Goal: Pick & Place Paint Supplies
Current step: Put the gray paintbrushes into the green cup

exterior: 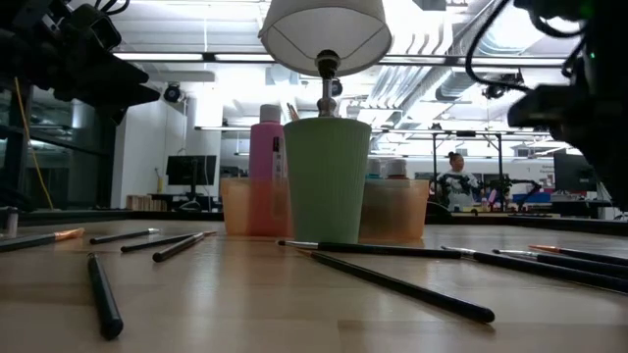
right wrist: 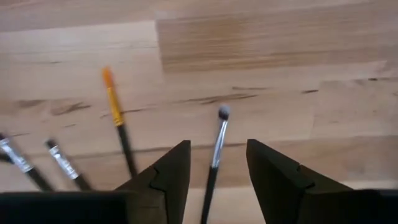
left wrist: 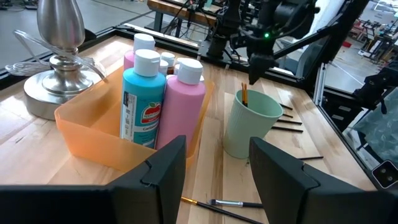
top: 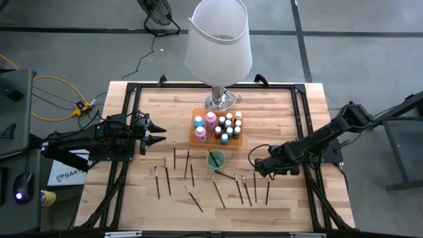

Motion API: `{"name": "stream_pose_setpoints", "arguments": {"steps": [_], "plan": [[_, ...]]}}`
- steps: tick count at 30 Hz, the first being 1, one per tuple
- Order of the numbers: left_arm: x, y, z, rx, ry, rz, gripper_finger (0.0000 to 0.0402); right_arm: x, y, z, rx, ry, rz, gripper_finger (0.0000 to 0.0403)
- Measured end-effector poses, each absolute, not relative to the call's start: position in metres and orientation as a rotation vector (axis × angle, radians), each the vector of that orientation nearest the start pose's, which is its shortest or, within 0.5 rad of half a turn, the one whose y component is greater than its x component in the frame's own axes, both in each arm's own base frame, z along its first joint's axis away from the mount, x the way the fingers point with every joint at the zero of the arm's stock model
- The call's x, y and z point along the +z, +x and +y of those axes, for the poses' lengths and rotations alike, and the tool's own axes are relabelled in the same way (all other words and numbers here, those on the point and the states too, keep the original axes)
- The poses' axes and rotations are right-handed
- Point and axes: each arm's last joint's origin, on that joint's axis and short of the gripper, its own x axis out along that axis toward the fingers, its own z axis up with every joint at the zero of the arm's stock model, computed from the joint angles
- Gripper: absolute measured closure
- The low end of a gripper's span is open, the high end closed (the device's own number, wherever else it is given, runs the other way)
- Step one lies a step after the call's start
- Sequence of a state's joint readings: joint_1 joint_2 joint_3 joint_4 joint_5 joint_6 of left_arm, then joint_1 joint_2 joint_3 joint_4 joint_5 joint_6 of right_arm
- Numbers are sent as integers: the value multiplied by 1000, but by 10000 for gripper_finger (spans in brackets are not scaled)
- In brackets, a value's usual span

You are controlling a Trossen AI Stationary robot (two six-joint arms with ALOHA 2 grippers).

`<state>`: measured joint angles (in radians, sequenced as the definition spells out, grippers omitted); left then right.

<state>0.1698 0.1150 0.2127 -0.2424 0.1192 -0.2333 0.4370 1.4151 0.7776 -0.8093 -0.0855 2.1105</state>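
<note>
From above, the right end effector is hovering over the brushes on the worktop, far nearer than the left. Its wrist view: fingers parted, holding nothing, one brush lying lengthwise between them.

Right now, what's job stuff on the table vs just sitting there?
Job:
paint bottles in the orange tray
green cup holding a brush
loose brushes on the table

Not job:
lamp
cables on the floor

Grey floor with yellow cable; bright ceiling lights overhead.
</note>
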Motion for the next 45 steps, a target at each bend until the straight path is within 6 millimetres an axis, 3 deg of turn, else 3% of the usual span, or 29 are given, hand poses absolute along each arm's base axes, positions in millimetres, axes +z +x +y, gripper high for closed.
{"name": "stream_pose_setpoints", "arguments": {"steps": [10, 25, 45], "plan": [[204, 90, 12, 67, -254, 136, 229, 145, 197, 86, -1132, 1454, 1171, 270], [203, 90, 12, 67, -254, 137, 229, 129, 198, 88, -1157, 1427, 1211, 273], [203, 90, 12, 67, -254, 137, 229, 130, 203, 97, -1104, 1500, 1252, 273]]}}
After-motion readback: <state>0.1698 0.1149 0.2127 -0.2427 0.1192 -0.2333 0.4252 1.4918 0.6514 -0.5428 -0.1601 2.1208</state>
